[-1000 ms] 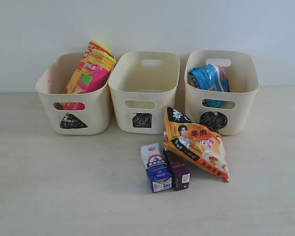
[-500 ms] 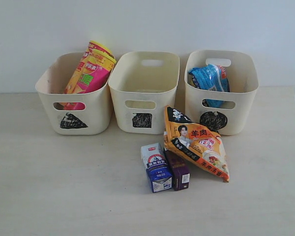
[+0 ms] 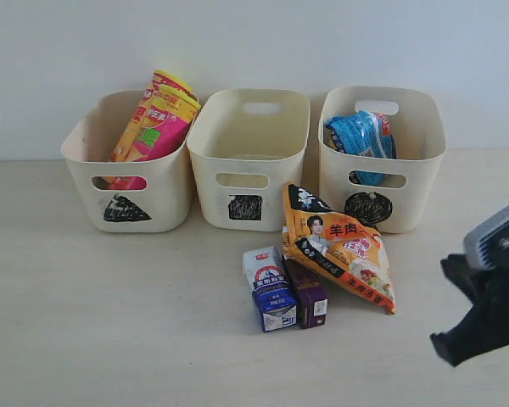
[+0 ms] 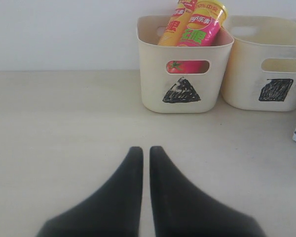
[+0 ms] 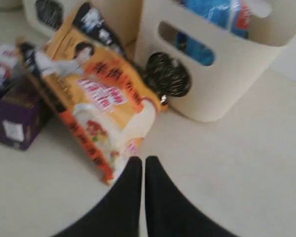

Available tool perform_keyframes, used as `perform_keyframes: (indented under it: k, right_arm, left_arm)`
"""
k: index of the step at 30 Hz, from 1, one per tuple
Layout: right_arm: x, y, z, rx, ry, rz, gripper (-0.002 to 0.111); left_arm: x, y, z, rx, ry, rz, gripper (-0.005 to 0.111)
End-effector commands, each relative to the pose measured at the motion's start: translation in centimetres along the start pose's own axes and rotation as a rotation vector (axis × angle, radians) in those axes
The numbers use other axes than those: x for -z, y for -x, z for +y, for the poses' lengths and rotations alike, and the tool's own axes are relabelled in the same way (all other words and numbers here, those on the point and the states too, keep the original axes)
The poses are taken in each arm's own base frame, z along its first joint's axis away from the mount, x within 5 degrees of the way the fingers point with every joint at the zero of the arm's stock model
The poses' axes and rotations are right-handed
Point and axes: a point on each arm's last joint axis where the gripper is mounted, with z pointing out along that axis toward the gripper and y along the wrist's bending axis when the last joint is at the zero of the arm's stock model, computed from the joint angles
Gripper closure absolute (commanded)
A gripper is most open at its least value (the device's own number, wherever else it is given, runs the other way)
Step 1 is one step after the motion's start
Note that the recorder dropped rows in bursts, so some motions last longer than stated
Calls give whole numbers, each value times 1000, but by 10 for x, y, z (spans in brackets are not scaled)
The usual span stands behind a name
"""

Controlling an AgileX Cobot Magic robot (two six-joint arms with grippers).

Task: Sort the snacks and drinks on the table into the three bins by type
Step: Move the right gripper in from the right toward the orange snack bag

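Beneath white wall (image 3: 254, 42), beige table (image 3: 110, 322), left gripper (image 4: 144, 150) closed, right gripper (image 5: 139, 160) closed

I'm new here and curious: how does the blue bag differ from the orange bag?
The blue bag sits inside the circle-marked bin; the orange bag is out on the table in front of it. The blue one is half hidden by the bin wall; the orange one shows its whole front. Both are crinkly snack bags.

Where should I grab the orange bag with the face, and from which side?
Probably take the orange bag by its lower right edge, coming from the right with the right end effector: that seam sits clear, while the purple carton crowds its left side.
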Motion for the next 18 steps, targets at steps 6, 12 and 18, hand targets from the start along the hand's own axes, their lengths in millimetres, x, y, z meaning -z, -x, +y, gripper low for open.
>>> perform_keyframes:
  k: [6, 12, 18]
  right_arm:
    - [-20, -8, 37, 418, 150, -11, 108]
    - [-33, -14, 45, 464, 172, -30, 107]
    - [-55, -14, 47, 446, 180, 16, 56]
  left_arm:
    - [0, -1, 0, 4, 5, 2, 103]
    - [0, -1, 0, 4, 5, 2, 103]
    - [0, -1, 0, 4, 5, 2, 103]
